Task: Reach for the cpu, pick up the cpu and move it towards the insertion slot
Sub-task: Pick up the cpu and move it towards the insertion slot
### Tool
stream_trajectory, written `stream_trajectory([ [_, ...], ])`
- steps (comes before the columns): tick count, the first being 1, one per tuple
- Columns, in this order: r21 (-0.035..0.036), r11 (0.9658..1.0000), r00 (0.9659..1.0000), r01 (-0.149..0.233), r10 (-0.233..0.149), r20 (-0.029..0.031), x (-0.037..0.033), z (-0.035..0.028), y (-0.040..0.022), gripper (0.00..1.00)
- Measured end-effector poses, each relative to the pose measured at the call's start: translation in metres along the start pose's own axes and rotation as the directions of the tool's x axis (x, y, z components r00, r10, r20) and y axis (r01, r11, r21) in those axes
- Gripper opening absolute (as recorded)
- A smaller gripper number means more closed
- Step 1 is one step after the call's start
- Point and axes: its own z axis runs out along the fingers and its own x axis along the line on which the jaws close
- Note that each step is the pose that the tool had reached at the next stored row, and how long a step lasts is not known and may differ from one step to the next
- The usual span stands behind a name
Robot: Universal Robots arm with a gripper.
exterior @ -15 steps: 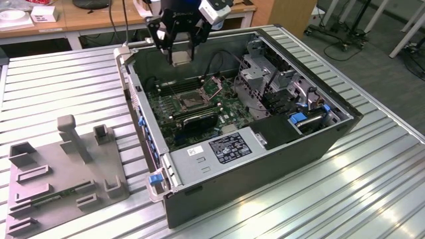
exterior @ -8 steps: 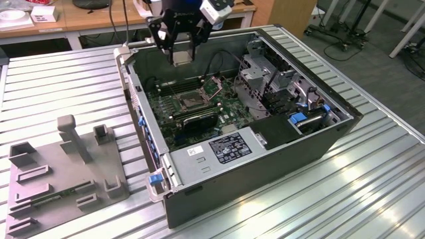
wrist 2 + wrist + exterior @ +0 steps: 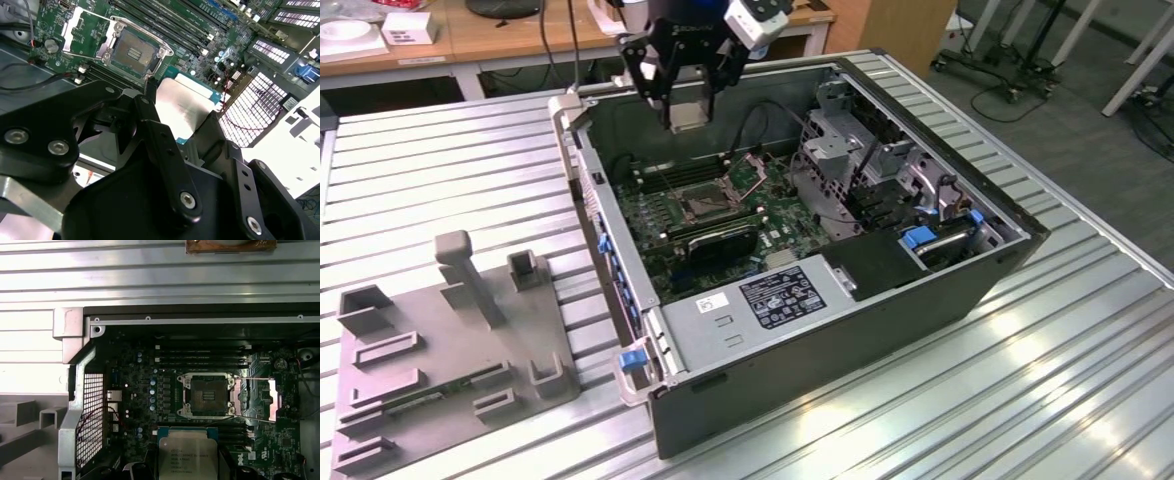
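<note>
My gripper (image 3: 687,122) hangs over the back of the open computer case (image 3: 987,290), shut on the cpu (image 3: 687,100). In the second wrist view the cpu (image 3: 180,100) is a pale silvery square with a green edge, clamped between my black fingers (image 3: 150,107). The first wrist view has the cpu (image 3: 187,455) close to the camera, above the motherboard. The insertion slot (image 3: 207,395) is a square socket with a dark centre and a silver frame. It lies open on the board (image 3: 698,205) below and ahead of the chip, also in the second wrist view (image 3: 135,50).
The socket's metal load plate (image 3: 257,400) is swung open beside it. Long memory slots (image 3: 200,356) run along the board. A drive cage (image 3: 854,150) and a power supply (image 3: 761,290) fill the case's other end. A grey fixture tray (image 3: 440,350) lies on the slatted table at the exterior view's left.
</note>
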Motion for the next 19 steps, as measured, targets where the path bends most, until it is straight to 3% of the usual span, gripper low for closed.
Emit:
stream_trajectory([
  [9,0.0001,1.0,1.0,0.0,0.0,-0.0001,-0.0037,0.001,0.0013,0.55],
  [19,0.0,1.0,1.0,0.0,0.0,0.0,-0.0132,0.0033,0.0138,0.55],
])
